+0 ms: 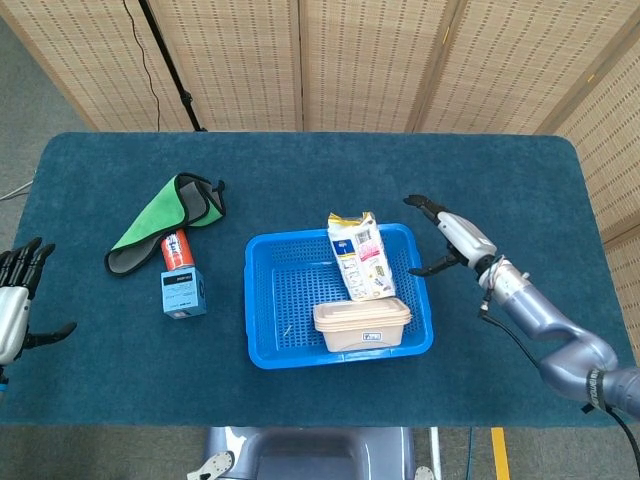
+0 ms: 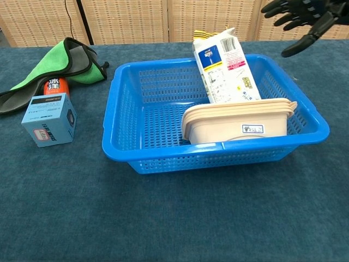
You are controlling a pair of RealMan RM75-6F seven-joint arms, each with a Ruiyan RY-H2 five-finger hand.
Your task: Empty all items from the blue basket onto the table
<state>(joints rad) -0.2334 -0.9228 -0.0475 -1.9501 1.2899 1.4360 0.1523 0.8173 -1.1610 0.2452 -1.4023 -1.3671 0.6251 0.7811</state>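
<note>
The blue basket [image 1: 278, 352] [image 2: 125, 147] stands at the table's middle. Inside it a white printed packet [image 1: 359, 257] [image 2: 224, 68] leans upright against the far wall. A beige lidded container [image 1: 362, 324] [image 2: 237, 126] rests on its base in the near right corner. My right hand [image 1: 447, 234] [image 2: 301, 15] hovers open just right of the basket's far right corner, fingers spread, holding nothing. At the table's left edge my left hand [image 1: 14, 303] stands open and empty, far from the basket.
Left of the basket lie a green and grey cloth [image 1: 166, 209] [image 2: 52, 68], an orange can [image 1: 176, 248] [image 2: 54, 85] and a small blue box [image 1: 183, 292] [image 2: 50, 119]. Bamboo screens [image 1: 320, 60] stand behind the table.
</note>
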